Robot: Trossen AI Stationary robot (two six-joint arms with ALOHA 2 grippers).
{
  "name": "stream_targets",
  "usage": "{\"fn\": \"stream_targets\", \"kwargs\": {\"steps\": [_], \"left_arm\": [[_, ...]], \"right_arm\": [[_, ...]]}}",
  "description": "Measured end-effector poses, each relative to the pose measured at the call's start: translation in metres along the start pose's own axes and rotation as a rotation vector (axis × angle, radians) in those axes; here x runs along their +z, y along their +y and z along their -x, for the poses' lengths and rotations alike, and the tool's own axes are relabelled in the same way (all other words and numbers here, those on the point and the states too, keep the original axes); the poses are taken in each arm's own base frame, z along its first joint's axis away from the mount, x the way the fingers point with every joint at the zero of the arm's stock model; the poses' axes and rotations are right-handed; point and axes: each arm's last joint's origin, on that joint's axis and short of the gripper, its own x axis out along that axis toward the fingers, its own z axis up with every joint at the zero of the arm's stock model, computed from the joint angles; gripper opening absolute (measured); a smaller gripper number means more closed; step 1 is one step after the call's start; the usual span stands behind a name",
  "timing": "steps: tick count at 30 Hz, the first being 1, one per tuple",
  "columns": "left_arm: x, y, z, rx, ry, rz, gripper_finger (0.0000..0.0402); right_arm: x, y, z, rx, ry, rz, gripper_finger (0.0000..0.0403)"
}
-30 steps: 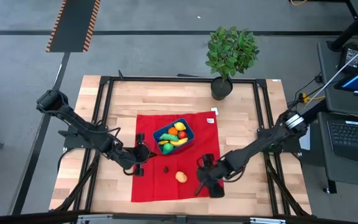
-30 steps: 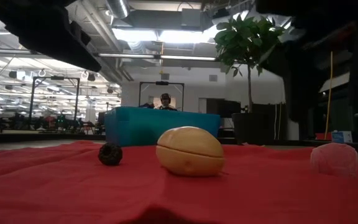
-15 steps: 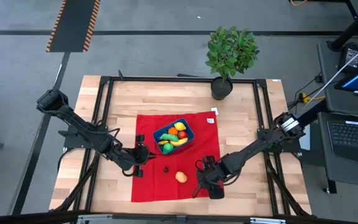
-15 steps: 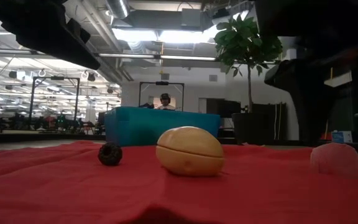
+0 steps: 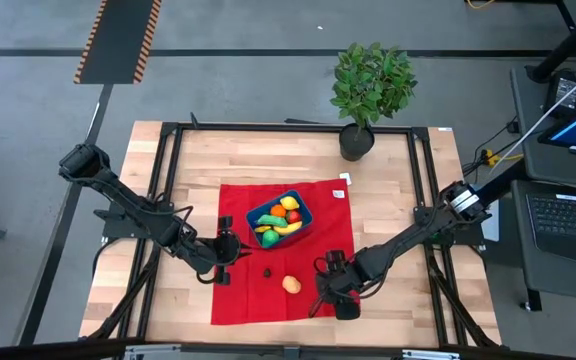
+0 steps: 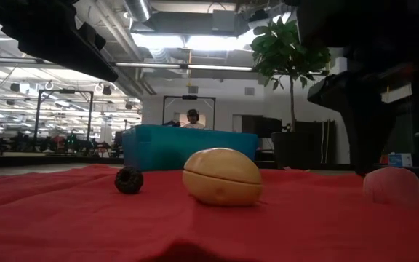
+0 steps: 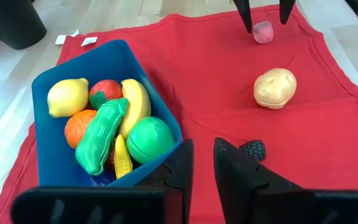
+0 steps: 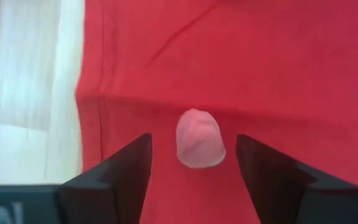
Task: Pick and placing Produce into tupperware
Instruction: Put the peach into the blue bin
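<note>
Straddling pink produce (image 8: 199,139): right end effector (image 8: 194,171)

Blue tupperware (image 7: 48,118) holds toy produce (image 7: 107,127); potato (image 7: 275,88), blackberry (image 7: 252,149), pink piece (image 7: 263,32) lie outside.

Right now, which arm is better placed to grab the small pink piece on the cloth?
Right. The right end effector sits over the pink piece with a finger on each side, apart from it. The left end effector is beside the blue container, nearly closed.
</note>
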Motion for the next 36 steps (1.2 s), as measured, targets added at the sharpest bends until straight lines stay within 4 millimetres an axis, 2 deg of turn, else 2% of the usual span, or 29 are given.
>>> {"fn": "stream_targets", "kwargs": {"steps": [11,26,36], "left_arm": [[0.0,0.0,0.0,0.001,0.001,-0.001,0.006],[0.0,0.0,0.0,0.001,0.001,0.0,0.0024],[0.0,0.0,0.0,0.001,0.001,0.0,0.0004]], "right_arm": [[-0.002,-0.001,-0.016,-0.015,0.037,0.0,0.0202],[-0.002,-0.001,-0.016,-0.015,0.039,-0.001,0.0154],[-0.002,-0.001,-0.016,-0.015,0.039,0.0,0.0086]]}}
